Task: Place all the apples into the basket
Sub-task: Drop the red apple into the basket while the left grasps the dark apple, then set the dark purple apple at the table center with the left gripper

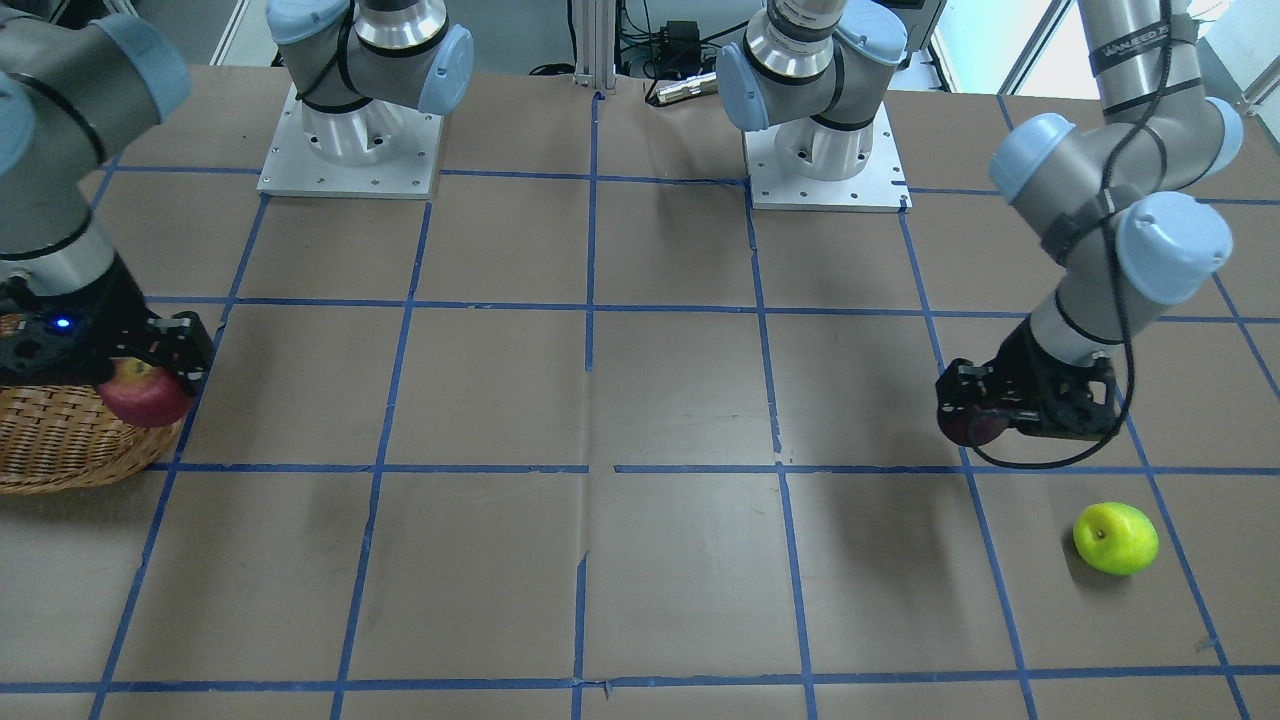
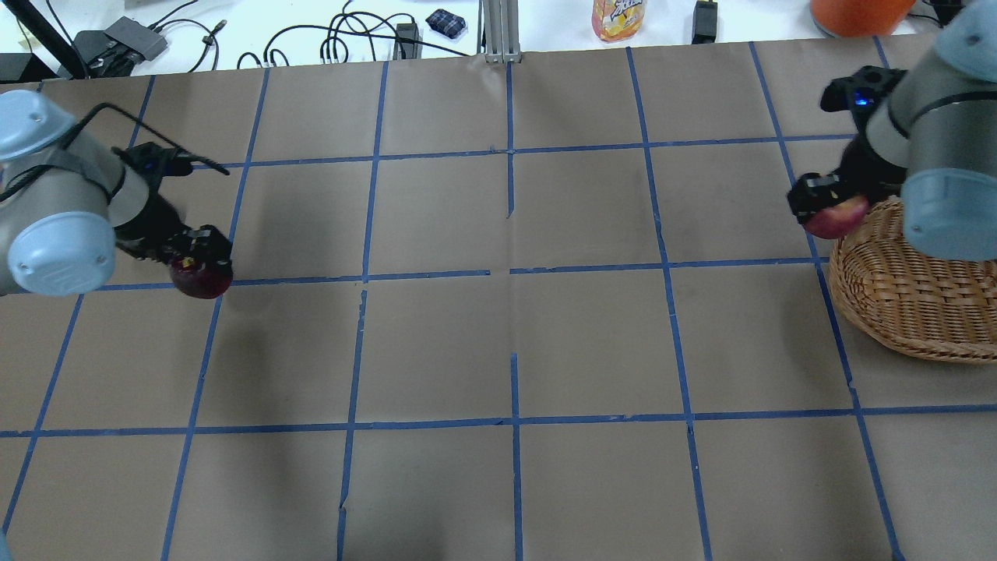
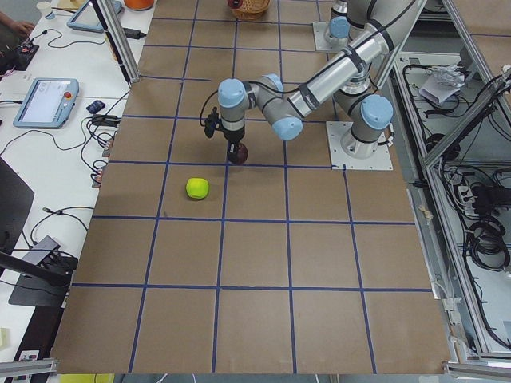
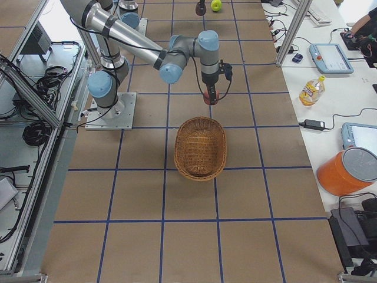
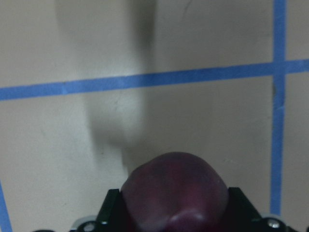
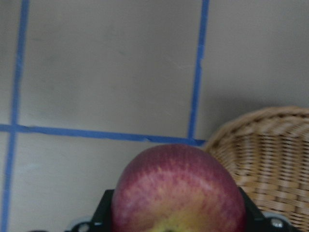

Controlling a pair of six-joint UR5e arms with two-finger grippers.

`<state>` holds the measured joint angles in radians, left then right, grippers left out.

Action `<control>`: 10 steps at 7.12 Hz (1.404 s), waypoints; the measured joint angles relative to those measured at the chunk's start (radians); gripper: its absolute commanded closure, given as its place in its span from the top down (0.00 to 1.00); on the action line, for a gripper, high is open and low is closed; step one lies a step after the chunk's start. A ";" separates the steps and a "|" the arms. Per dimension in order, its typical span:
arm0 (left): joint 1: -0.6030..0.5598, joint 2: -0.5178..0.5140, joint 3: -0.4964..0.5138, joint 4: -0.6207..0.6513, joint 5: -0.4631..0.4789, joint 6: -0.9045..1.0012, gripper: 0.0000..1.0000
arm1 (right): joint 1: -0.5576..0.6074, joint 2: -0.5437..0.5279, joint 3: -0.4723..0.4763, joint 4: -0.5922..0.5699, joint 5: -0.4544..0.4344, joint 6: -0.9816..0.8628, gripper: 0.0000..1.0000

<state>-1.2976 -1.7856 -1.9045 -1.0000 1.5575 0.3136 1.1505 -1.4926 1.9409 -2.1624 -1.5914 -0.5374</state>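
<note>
The right end effector point(image 2: 824, 204) pinched the red apple point(image 2: 837, 218), held just beside the basket point(image 2: 911, 312), at the rim's 10 o'clock in the overhead view. The left end effector point(image 2: 199, 261) pinched the dark maroon apple point(image 2: 201, 279) over the surface point(image 2: 506, 327). The yellow-green apple point(image 1: 1115, 538) lay on the surface at that end effector's 4 o'clock in the front-facing view.

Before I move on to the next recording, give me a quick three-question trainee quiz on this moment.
1. True or false: the basket already holds an apple.
2. Which arm holds the red apple? A) left B) right C) neither
3. What colour is the loose apple on the table?
Key: 1 false, it is empty. 2 B, the right gripper; the left gripper holds the dark apple. 3 Yellow-green.
</note>
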 measured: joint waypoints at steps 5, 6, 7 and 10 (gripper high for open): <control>-0.463 -0.240 0.208 0.131 -0.127 -0.591 0.14 | -0.434 0.278 -0.058 -0.182 0.115 -0.393 0.98; -0.499 -0.271 0.234 0.137 -0.131 -0.631 0.25 | -0.451 0.307 -0.073 -0.191 0.133 -0.418 1.00; -0.534 -0.297 0.253 0.140 -0.132 -0.674 0.80 | -0.458 0.317 -0.081 -0.189 0.169 -0.436 1.00; -0.585 -0.336 0.260 0.145 -0.125 -0.722 1.00 | -0.456 0.261 -0.086 -0.092 0.218 -0.453 1.00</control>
<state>-1.8824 -2.1213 -1.6447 -0.8554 1.4323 -0.4082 0.6940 -1.2320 1.8550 -2.2541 -1.3733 -0.9906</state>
